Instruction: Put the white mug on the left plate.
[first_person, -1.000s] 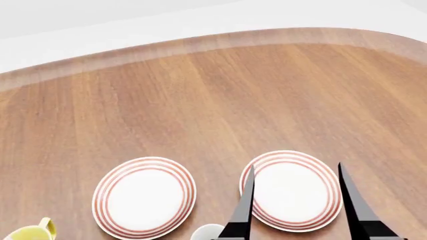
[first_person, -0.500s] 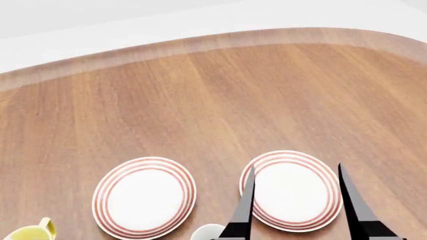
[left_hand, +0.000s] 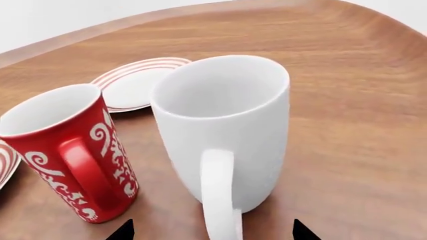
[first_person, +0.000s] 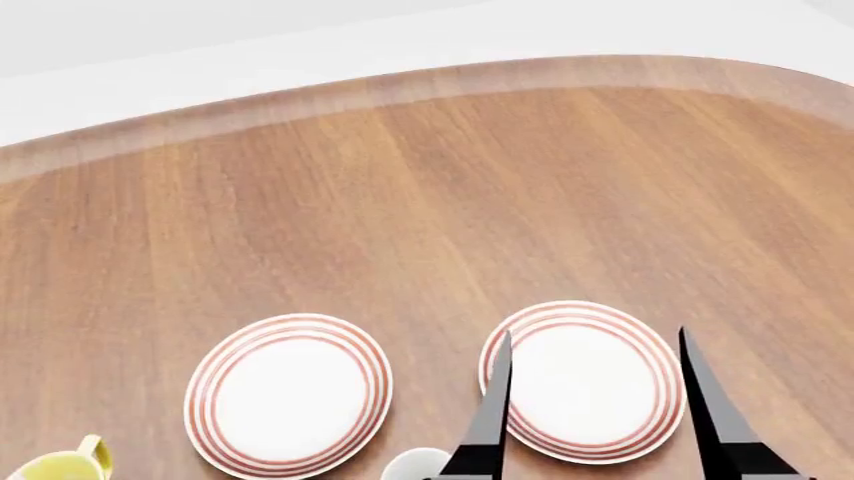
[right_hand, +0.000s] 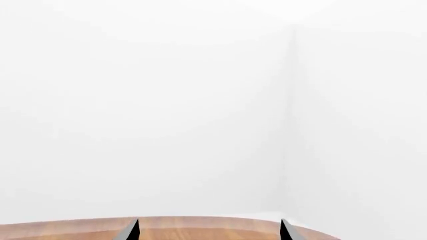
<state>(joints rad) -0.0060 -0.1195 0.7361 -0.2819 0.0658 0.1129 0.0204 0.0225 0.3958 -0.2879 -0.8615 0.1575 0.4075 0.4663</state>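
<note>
The white mug (left_hand: 227, 125) stands upright on the wooden table, its loop handle (left_hand: 220, 200) turned toward my left gripper (left_hand: 212, 232). That gripper is open, one dark fingertip (left_hand: 123, 231) on each side of the handle and clear of it. From the head, only the red mug's rim (first_person: 416, 466) shows at the bottom edge, between the two plates. The left plate (first_person: 287, 393), white with red rings, lies bare. My right gripper (first_person: 594, 335) hangs open over the other ringed plate (first_person: 583, 380) with nothing in it. My left gripper is out of the head view.
A red mug with white swirls (left_hand: 67, 150) stands close beside the white mug. A ringed plate (left_hand: 137, 82) lies beyond them and another plate's rim (left_hand: 5, 162) shows at the frame edge. A yellow-handled mug (first_person: 64, 464) sits near the left plate. The right wrist (right_hand: 208, 231) sees white wall.
</note>
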